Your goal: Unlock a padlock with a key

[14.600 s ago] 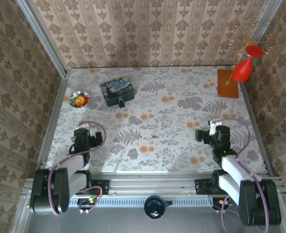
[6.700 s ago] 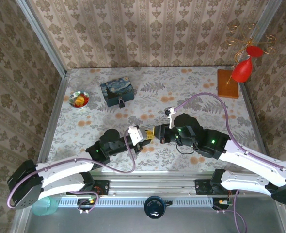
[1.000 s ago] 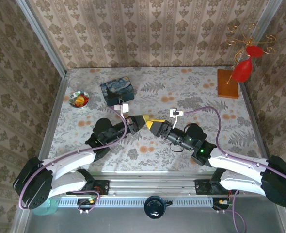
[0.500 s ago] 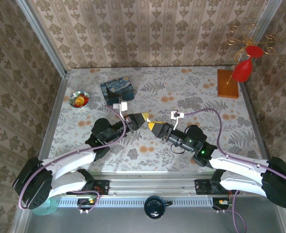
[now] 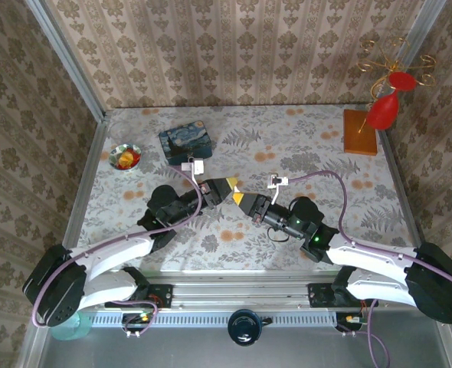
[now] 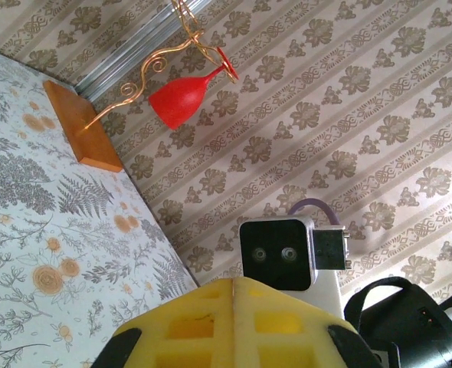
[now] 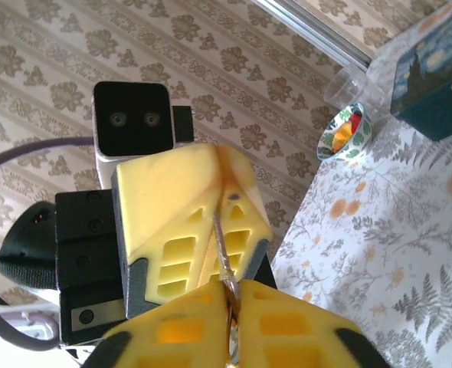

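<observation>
The key (image 7: 221,249) is in the air over the middle of the table (image 5: 310,146). In the right wrist view its thin metal blade runs from the seam of one pair of yellow fingers, at frame centre, down into the seam of the pair at the bottom edge. A speck of orange sits where it enters the lower pair.

The left gripper (image 5: 227,186) and the right gripper (image 5: 242,198) meet tip to tip at the centre of the overhead view. Both are closed, and each appears to pinch an end of the key.

This looks like a hand-over between the arms, with unlocking not yet begun. The next move calls for one gripper to let go while the other keeps a firm pinch, so that the blade stays straight and does not swing or drop. The key then has to travel towards the upper left of the overhead frame.

The blue night-sky tin (image 5: 185,141) lies there, with a small shiny bowl (image 5: 125,156) further left. A white cable plug (image 5: 192,163) on the left wrist overlaps the tin's near edge, so I cannot tell whether the padlock sits under it. The left arm itself stands between the key and that corner.

A wooden block (image 5: 361,131) carrying a red glass ornament (image 5: 384,109) stands well apart at the upper right.
</observation>
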Action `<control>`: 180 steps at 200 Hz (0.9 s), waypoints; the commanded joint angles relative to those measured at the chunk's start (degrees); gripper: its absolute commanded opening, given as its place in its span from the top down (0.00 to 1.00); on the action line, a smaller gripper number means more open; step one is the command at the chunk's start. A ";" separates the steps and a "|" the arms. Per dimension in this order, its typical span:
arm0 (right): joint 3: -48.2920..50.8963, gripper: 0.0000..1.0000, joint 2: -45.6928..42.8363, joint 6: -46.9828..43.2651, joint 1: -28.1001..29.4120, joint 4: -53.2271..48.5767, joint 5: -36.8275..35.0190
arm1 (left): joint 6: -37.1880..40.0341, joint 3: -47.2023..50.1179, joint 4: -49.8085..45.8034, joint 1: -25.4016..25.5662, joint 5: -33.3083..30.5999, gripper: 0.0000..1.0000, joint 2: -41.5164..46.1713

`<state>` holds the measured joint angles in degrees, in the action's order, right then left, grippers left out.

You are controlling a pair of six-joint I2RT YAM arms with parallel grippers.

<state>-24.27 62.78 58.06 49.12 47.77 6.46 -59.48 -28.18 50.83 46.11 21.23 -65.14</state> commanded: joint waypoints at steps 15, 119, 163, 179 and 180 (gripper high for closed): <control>-1.56 1.00 -0.46 0.37 -0.25 -0.72 -0.96 | -1.07 -0.29 3.52 0.11 -1.17 1.00 -0.77; -15.00 1.00 -7.29 -17.40 -7.53 -56.47 -12.60 | 17.53 -10.97 -49.78 -6.69 -18.30 0.48 8.26; -15.96 1.00 -12.29 -28.12 -14.84 -70.09 -11.40 | 24.32 -14.99 -63.03 -14.38 -29.55 0.44 5.89; -14.77 1.00 -14.59 -30.70 -14.93 -70.97 -12.26 | 26.95 -17.43 -64.10 -15.37 -32.16 0.44 0.99; -14.67 1.00 -14.74 -30.85 -14.93 -70.97 -12.30 | 27.04 -17.65 -64.23 -15.40 -32.23 0.44 0.59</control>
<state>-39.66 51.40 35.27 34.37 -14.17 -3.46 -39.72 -42.06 -4.27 31.83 -3.14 -59.09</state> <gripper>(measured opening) 0.068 0.563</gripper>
